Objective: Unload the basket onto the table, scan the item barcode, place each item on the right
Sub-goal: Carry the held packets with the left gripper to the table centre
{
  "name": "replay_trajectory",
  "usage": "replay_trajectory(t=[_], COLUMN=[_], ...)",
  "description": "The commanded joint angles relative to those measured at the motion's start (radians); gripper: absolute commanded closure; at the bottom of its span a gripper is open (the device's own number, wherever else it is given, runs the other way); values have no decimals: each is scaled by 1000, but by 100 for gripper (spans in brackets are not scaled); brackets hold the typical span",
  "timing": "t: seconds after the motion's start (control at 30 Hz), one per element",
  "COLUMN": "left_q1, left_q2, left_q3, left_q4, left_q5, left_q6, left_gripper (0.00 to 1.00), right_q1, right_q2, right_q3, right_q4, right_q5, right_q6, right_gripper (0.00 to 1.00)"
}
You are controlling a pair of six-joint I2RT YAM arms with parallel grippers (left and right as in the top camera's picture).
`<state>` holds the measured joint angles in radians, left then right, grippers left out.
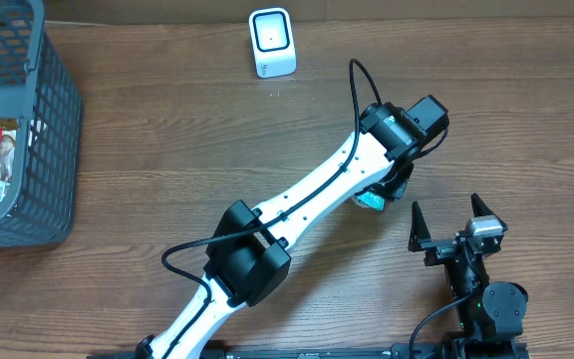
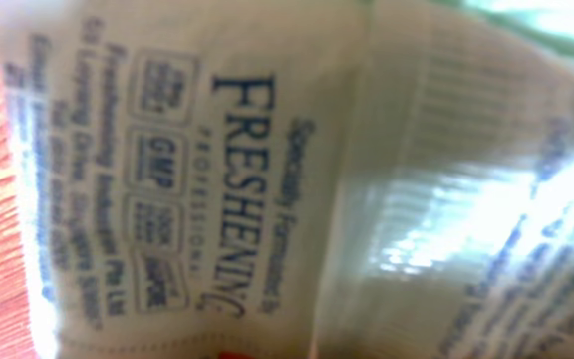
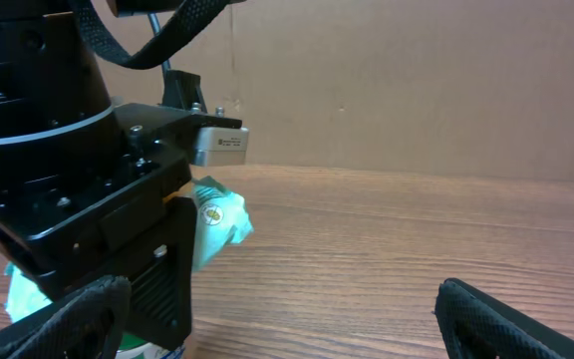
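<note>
Clearly the packet (image 1: 372,199) is soft goods: a thin, glossy film pouch, creased and shiny where the light hits it, so probably light, floppy and slippery. It is held up off the table in the left gripper (image 1: 380,191), right of mid-table, and fills the left wrist view. The jaws are closed on it and pinch it. The right gripper (image 1: 448,221) waits nearby, spread wide and empty. A firm pinch across a flat sealed edge looks best, keeping the printed face taut and uncovered when it is turned toward the scanner (image 1: 271,42), which stands well apart at the far edge.
</note>
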<state>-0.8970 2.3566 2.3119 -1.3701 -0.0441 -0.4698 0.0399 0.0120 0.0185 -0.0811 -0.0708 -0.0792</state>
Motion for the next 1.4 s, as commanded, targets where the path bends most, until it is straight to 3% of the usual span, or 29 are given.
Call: replay_trajectory(t=[0.0, 0.6, 0.8, 1.0, 1.37], left_q1=[-7, -9, -9, -6, 26], left_q2=[-5, -5, -5, -6, -11], left_q3=[11, -198, -198, -198, -11], left_q4=[16, 172, 172, 171, 34], left_q5=[-26, 4, 4, 37, 63], left_q6=[-18, -17, -17, -17, -16], left_gripper=[58, 52, 37, 0, 0], right_q1=[-2, -2, -2, -2, -2], right_q2=[-9, -9, -9, -9, -9], right_q3=[-11, -11, -11, -11, -11], right_q4=[4, 4, 4, 4, 4], right_q5=[5, 5, 5, 5, 5], right_q6=[-8, -8, -8, -8, -8], right_gripper=[0, 0, 0, 0, 0])
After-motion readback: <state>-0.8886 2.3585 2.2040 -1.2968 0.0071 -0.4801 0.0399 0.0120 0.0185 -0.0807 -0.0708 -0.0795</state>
